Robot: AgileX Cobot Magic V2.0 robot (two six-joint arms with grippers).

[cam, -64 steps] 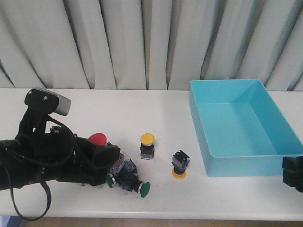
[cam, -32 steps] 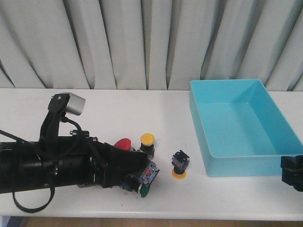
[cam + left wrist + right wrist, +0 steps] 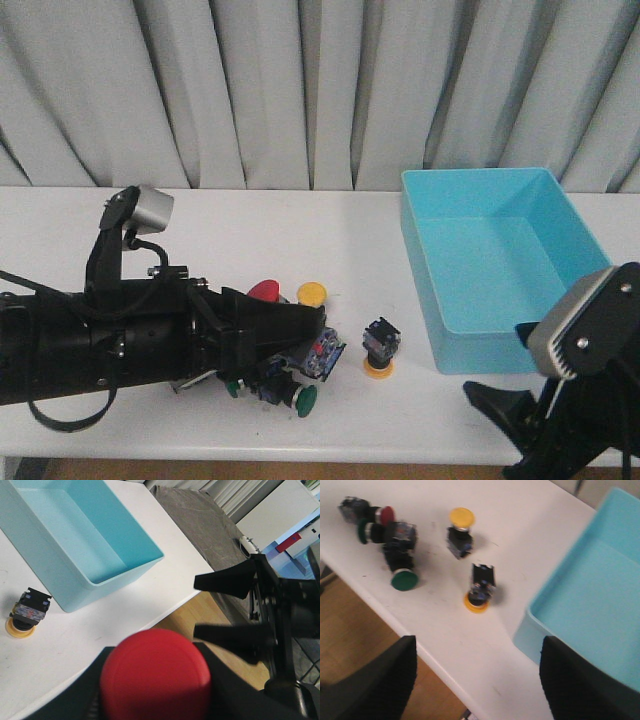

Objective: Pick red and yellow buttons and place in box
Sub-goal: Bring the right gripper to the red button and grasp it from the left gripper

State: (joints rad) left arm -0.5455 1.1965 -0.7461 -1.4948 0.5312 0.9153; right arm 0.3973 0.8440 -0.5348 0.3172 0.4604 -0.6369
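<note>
My left gripper (image 3: 292, 322) reaches across the table middle, shut on a red button (image 3: 264, 290); the red cap (image 3: 155, 675) fills the gap between its fingers. Just behind it stands an upright yellow button (image 3: 311, 292) (image 3: 460, 529). A second yellow button (image 3: 379, 348) (image 3: 26, 612) (image 3: 481, 587) rests cap-down nearer the box (image 3: 500, 255) (image 3: 75, 540) (image 3: 600, 595), which holds nothing. My right gripper (image 3: 508, 430) (image 3: 480, 680) hangs open and empty off the table's front right corner. The right wrist view also shows a red-capped button (image 3: 383, 514) lying among the green ones.
Green-capped buttons (image 3: 305, 400) (image 3: 402, 579) lie tangled under the left gripper near the front edge. The table's front edge (image 3: 445, 655) runs below my right gripper, with floor beyond. A curtain hangs behind the table.
My right arm has swung up into view at the front right, its open fingers pointing left. The left gripper edged slightly right and up, still holding the red button.
</note>
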